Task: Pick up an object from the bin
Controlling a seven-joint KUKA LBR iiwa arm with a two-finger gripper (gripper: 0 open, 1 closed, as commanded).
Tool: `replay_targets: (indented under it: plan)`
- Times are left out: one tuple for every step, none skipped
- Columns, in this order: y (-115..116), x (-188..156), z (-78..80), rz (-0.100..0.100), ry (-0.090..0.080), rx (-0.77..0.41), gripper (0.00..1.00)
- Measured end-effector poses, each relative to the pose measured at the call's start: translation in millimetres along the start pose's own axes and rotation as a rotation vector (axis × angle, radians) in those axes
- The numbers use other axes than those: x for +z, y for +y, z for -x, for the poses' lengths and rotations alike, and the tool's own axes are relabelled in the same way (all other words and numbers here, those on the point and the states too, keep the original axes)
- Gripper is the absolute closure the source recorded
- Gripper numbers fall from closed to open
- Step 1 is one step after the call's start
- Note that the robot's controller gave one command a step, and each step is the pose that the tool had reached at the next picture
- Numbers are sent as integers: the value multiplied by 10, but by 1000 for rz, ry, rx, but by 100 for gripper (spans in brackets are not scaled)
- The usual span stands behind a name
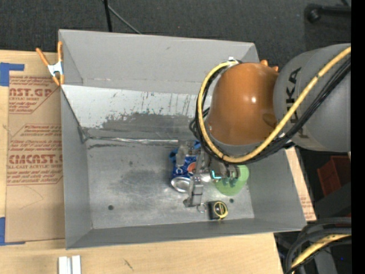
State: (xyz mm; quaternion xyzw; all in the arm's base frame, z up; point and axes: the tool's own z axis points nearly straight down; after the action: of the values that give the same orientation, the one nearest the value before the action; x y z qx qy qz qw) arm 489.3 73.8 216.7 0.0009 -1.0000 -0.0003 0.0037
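pincer (194,194) is down low in the grey bin (122,181), right of centre, right up against a blue soda can (181,173) lying on the floor (spread or pressed together? can't tell). a pale green round thing (236,178) sits just beside it, and a small black-and-yellow thing (218,210) lies near the front wall.

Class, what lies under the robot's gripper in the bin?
A blue can lies partly beneath the gripper, a pale green thing beside it. The gripper hides the rest of both.
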Motion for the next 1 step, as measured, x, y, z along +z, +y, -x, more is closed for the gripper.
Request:
replay_targets:
  plan:
    - [-158,1497,579,-1,-3,-353,0]
